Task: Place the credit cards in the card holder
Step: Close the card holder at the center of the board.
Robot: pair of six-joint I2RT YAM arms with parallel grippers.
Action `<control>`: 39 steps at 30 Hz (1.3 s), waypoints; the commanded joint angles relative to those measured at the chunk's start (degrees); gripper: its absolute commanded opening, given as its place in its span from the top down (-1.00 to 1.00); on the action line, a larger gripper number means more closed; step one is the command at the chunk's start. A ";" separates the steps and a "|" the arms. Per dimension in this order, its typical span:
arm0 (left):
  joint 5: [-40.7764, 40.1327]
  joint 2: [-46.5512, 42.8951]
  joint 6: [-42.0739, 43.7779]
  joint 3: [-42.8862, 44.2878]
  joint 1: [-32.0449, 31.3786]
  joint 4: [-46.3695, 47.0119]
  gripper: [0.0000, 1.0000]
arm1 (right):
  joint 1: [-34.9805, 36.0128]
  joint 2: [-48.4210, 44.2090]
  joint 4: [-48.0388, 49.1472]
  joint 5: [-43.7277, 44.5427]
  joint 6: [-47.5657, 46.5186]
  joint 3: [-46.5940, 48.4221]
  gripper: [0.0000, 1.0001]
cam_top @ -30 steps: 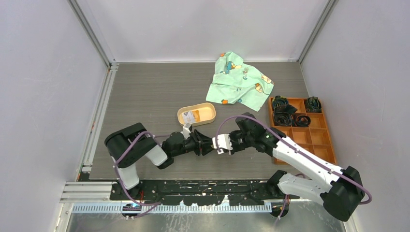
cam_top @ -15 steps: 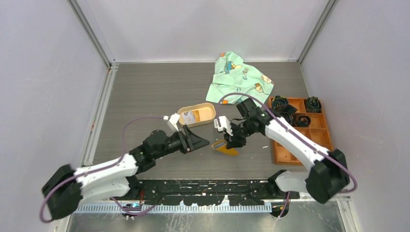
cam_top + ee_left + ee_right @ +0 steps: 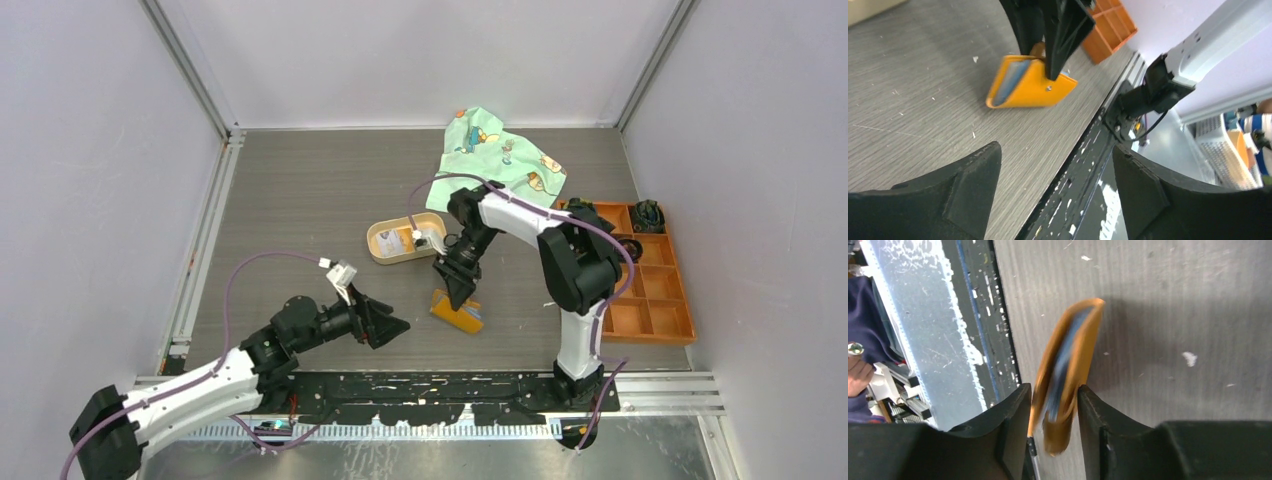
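Card holder (image 3: 457, 311), light floppy leather with a bluish credit card (image 3: 1009, 85) inside, stands on edge on the near tabletop (image 3: 300, 200), pinched by right end effector (image 3: 458, 292); left end effector (image 3: 388, 326) gapes empty; best gripped across flat faces.

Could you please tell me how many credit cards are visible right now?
2: one credit card lies in the oval tray; another is tucked in the card holder. More may be hidden inside it.
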 commanded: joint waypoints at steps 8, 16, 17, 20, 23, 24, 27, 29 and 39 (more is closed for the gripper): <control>4.93 14.58 5.92 2.16 -0.11 14.38 -0.45 | -0.91 -5.80 11.76 18.80 12.28 3.45 -0.37; 5.92 21.83 16.61 4.27 -0.25 20.04 -0.39 | -6.22 -23.84 18.78 3.83 -5.06 -10.56 -0.33; 5.81 23.33 17.56 4.71 -0.24 21.24 -0.40 | -6.32 -25.85 20.17 2.55 -10.04 -13.67 -0.33; 4.06 29.15 17.39 8.74 -0.25 19.97 -0.44 | -6.80 -26.74 25.48 5.58 -7.96 -18.71 -0.29; 1.74 35.53 14.43 12.17 -0.20 18.81 -0.48 | -8.89 -22.30 24.30 11.74 -3.47 -16.03 -0.09; 1.19 37.42 13.41 12.47 -0.20 19.89 -0.49 | -9.37 -20.95 23.68 13.16 -3.33 -15.86 -0.07; -0.08 42.57 11.60 12.39 -0.09 24.80 -0.49 | -9.57 -18.96 24.75 12.31 -4.77 -17.96 -0.11; -0.95 45.34 9.95 12.92 0.50 25.76 -0.45 | -9.26 -17.43 25.23 11.09 -3.96 -17.91 -0.15; -2.09 48.03 -1.63 9.09 5.14 28.70 -0.21 | -0.98 -11.04 15.10 8.69 -4.39 -13.63 0.07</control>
